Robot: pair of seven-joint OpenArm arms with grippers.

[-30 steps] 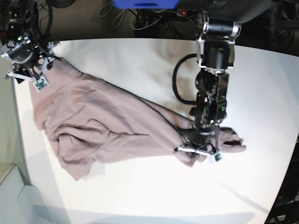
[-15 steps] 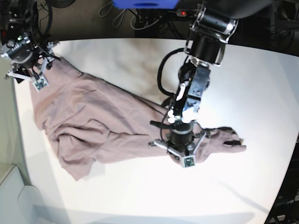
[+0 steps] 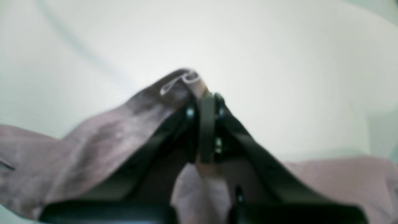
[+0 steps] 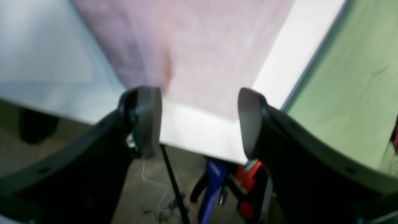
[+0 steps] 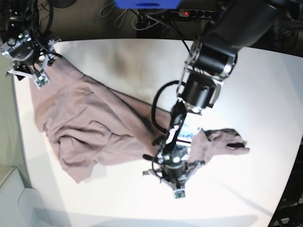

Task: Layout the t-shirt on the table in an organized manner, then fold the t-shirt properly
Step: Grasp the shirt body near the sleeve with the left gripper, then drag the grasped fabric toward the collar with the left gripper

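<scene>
The mauve-pink t-shirt [image 5: 90,123] lies crumpled across the left and middle of the white table [image 5: 142,56]. One stretch of it runs right to a bunched end [image 5: 227,142]. My left gripper [image 5: 174,166] hangs over the front middle. In the left wrist view this gripper [image 3: 205,96] is shut on a fold of the t-shirt [image 3: 108,133], and cloth drapes on both sides of the jaws. My right gripper [image 5: 27,71] is at the far left corner. It [image 4: 199,121] stands open over the table's edge [image 4: 192,130] with nothing between the fingers, and the t-shirt [image 4: 199,46] lies just beyond it.
A power strip [image 5: 194,13] and cables sit behind the far edge. Blue and red clamps [image 4: 214,180] show under the table corner. A green surface [image 4: 351,93] lies beside the table. A pale bin [image 5: 14,198] stands at the front left.
My left arm has swung toward the front and left, carrying the pinched cloth with it, so the shirt's right stretch now bends. The right gripper has shifted slightly toward the far edge.
</scene>
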